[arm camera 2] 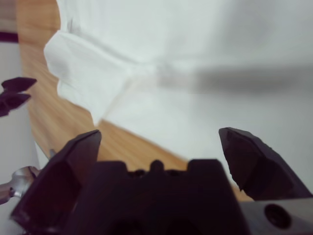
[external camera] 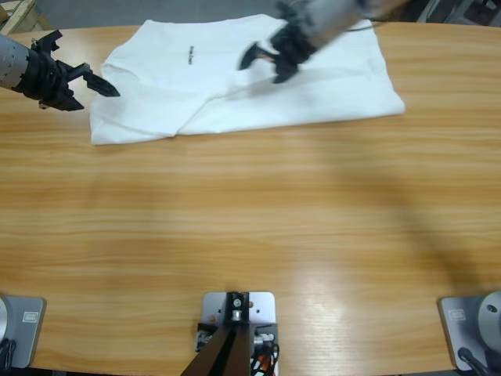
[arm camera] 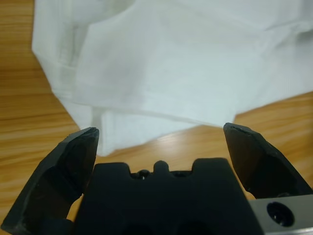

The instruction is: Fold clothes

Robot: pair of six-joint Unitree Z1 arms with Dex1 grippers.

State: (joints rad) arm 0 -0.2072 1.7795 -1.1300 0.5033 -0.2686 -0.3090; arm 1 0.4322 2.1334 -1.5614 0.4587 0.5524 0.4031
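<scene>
The clothes are one white T-shirt (external camera: pixel 329 86) lying spread across the far side of the table, with a small dark mark (external camera: pixel 190 55) near its collar. My left gripper (external camera: pixel 102 82) comes in from the left edge and stands open beside the shirt's left sleeve, apart from the cloth. In the left wrist view the sleeve and hem of the T-shirt (arm camera: pixel 186 63) lie just ahead of the open left gripper (arm camera: pixel 161 134). My right gripper (external camera: pixel 262 69) reaches down from the top and hovers open over the middle of the shirt. The right wrist view shows the T-shirt (arm camera 2: pixel 195 39) beneath the empty right gripper (arm camera 2: pixel 159 134).
The wooden table (external camera: pixel 250 219) stretches bare in front of the shirt. The shirt's lower left part is folded over itself, forming a crease (external camera: pixel 196 113). The left gripper's black tips (arm camera 2: pixel 13 93) show at the left edge of the right wrist view.
</scene>
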